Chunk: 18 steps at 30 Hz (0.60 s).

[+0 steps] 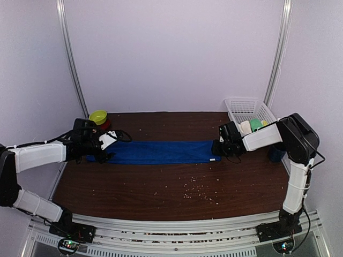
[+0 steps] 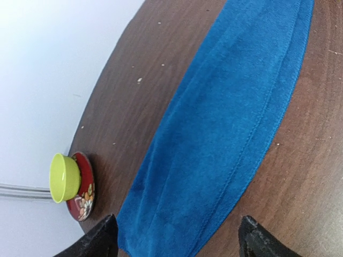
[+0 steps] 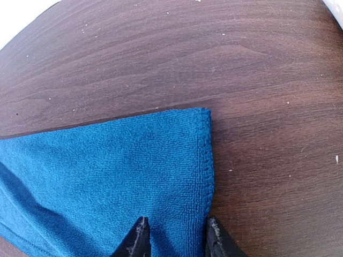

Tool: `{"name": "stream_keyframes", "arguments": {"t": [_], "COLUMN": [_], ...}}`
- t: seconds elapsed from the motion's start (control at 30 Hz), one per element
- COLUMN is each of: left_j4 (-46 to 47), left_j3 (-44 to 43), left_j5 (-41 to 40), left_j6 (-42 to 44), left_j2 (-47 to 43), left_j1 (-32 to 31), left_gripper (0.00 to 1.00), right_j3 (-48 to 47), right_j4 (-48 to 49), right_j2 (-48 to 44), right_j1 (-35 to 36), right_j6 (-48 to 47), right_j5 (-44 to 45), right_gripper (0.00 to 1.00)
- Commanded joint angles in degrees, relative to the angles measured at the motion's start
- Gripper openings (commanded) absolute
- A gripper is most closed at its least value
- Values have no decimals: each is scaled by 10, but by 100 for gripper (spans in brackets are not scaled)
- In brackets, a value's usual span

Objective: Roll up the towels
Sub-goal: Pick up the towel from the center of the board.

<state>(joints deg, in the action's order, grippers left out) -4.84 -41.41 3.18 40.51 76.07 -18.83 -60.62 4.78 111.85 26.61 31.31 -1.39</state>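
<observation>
1. R gripper (image 3: pixel 178 238), frame bottom: fingers narrowed astride blue towel (image 3: pixel 107 182) hem corner; grip can't tell.
2. L gripper (image 2: pixel 179 238): spread wide over towel's far end.
3. Towel lies flat, stretched across mid-frame on tabletop (image 1: pixel 161 187).

White arm links (image 1: pixel 40 154), black joints (image 1: pixel 300 136), black cables (image 1: pixel 124 134), pointed black gripper fingers (image 3: pixel 137 242)

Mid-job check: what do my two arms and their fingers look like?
The left arm and right arm match: white shells between bulky black joints, thin black cables looping off them, small green lights at the bases. The fingers are matte black and taper to points.
</observation>
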Motion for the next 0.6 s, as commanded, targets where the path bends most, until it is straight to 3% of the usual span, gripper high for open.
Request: {"name": "stream_keyframes", "arguments": {"t": [0.0,0.1,0.27,0.57], "left_j4": [-8,-14,-23,-34], "left_j3": [21,28,37,60], "left_j5": [-4,-7,-6,-35], "left_j6": [-25,-35,-52,-67], "left_j2": [-47,-66,-86,-107], "left_j1": [24,37,58,84], "left_gripper": [79,79,79,81], "right_j3": [-3,-11,-15,-91], "right_j4": [-29,-33,-40,-171], "right_j2": [31,38,27,-68], "right_j1": [12,18,19,7], "right_j6": [2,2,2,-68], "right_j5": [1,-1,15,134], "right_gripper": [34,29,0,0]}}
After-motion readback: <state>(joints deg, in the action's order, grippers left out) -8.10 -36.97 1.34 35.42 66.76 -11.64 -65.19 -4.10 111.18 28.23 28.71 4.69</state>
